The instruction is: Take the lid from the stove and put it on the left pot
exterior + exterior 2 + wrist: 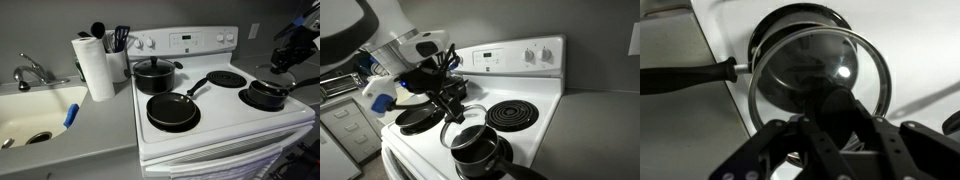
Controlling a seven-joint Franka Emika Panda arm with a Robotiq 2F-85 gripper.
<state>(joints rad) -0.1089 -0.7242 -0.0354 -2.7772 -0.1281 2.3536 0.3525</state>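
Finding: my gripper [836,110] is clamping narrowly on the black knob of the lid [805,65], holding it just above the small pot [478,152] at the front corner of the stove [225,132]. Risk: the lid appears to be sitting off-centre over the rim, so it could be landing tilted, catching one edge and sliding towards the pot handle [685,77]. The stove edge is lying close beside the pot; the coil burner [513,115] and frying pan [415,120] are leaving open room

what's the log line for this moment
phase: placing | gripper: shut on glass lid knob | glass lid: tilted over small saucepan, not seated
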